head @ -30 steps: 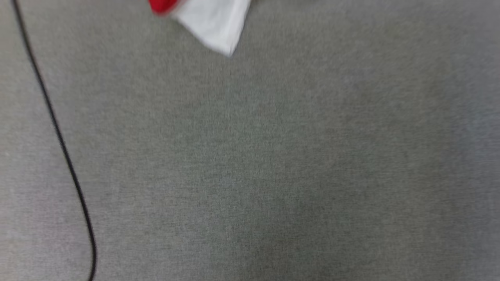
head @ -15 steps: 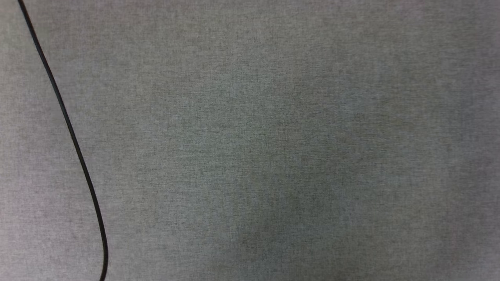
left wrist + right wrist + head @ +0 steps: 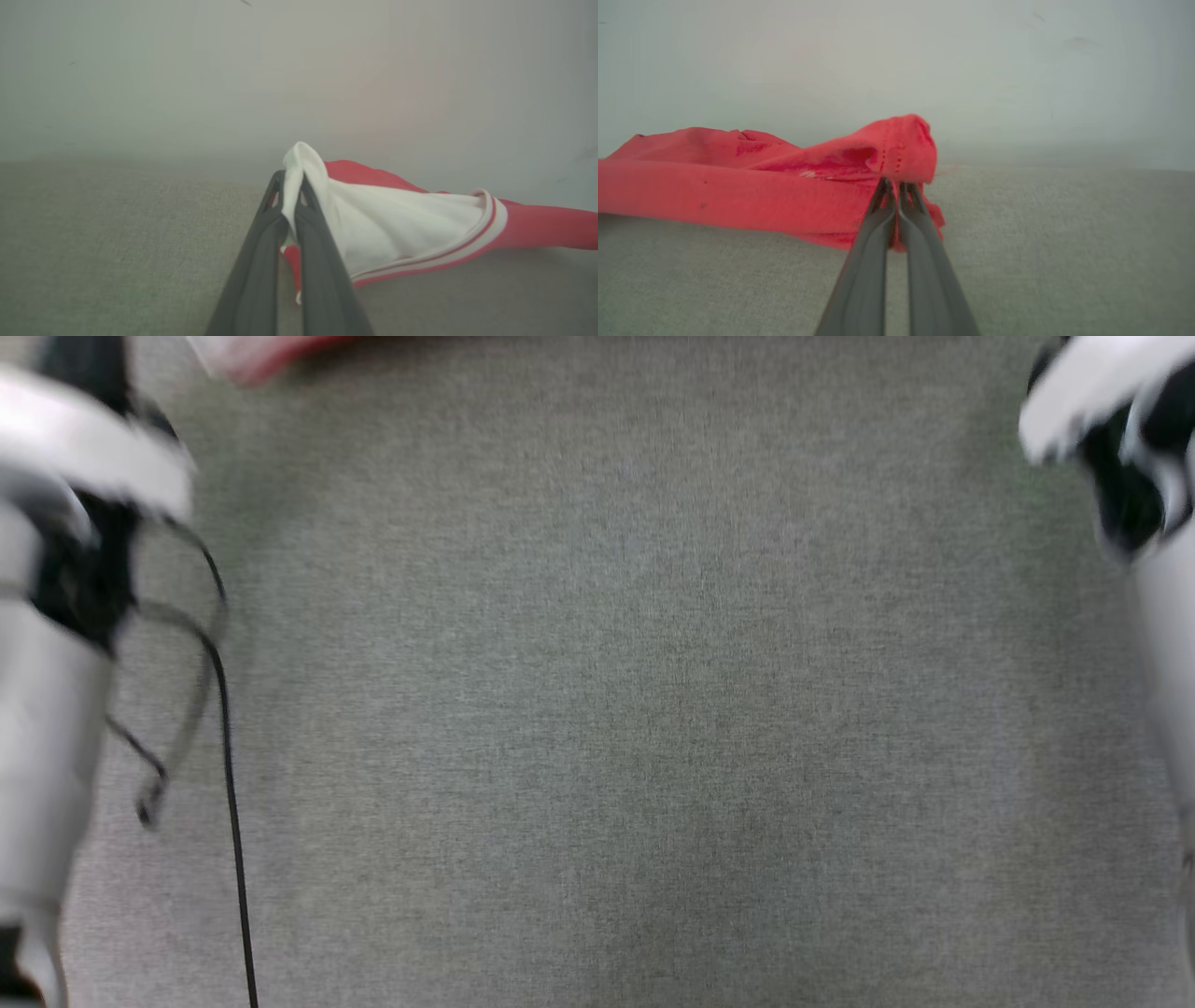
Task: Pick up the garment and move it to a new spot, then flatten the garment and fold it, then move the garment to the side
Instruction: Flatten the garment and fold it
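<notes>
Shows the garment (image 3: 402, 224), red with a white sleeve and striped cuff, stretched low across the grey cloth surface (image 3: 117, 242). Finds the left gripper (image 3: 290, 184) clamped together on a peak of white sleeve fabric, with the rest trailing to the right of its fingers. Finds the right gripper (image 3: 896, 184) pinched tight on a bunched red edge, with cloth running off leftward. From the head, catches a blurred red sliver at the top edge, pale forearms (image 3: 47, 728) at both sides, a black cable (image 3: 229, 756) beside the left one.

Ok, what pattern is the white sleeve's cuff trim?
Red and white stripes on the cuff trim, clearest in the left wrist view.
</notes>
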`<state>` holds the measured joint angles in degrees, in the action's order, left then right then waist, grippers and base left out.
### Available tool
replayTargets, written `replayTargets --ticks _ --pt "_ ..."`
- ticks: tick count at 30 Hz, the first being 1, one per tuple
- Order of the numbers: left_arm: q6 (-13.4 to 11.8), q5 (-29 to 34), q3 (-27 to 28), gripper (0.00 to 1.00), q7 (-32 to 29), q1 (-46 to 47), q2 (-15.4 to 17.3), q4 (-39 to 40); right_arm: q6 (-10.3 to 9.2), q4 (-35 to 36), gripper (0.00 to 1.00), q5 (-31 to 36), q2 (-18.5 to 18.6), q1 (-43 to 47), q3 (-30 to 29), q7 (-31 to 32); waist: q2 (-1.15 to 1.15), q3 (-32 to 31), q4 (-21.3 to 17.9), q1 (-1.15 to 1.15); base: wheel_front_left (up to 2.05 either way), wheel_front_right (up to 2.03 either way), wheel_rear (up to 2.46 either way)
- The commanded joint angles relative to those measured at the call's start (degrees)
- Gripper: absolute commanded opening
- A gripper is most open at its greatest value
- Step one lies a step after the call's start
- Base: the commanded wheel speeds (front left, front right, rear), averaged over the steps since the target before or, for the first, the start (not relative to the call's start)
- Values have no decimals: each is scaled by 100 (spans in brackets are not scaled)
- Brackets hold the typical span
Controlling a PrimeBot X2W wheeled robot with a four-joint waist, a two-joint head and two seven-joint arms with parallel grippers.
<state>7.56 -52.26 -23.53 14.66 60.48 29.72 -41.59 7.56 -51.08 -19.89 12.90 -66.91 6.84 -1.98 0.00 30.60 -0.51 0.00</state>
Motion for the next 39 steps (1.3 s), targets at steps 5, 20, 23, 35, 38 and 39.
replayTargets --ticks 5,20,23,35,38,39 --pt "-15 -137 252 0 61 -1436 46 611 -15 567 0 -392 269 1380 56 -126 0 -545 47 0 0 0 0" --pt "-558 273 1230 0 55 -4969 -365 2361 -22 2875 0 -307 47 5028 -809 563 0 -1828 -34 0 0 0 0" --pt "-715 231 1218 0 -24 -5456 -336 2588 -22 3407 0 -160 -137 5664 -1043 807 0 -2032 -28 0 0 0 0" --pt "-1172 -146 1198 0 -581 -6967 -279 3452 -22 5132 0 254 -803 7784 -1764 1760 0 -2641 169 0 0 0 0" --pt "-1282 -209 1183 0 -717 -7243 -245 3680 -21 5404 0 253 -901 8132 -1837 1927 0 -2713 196 0 0 0 0" --pt "-1323 -223 1181 0 -756 -7321 -230 3768 -21 5467 0 272 -917 8209 -1841 1985 0 -2724 195 0 0 0 0"
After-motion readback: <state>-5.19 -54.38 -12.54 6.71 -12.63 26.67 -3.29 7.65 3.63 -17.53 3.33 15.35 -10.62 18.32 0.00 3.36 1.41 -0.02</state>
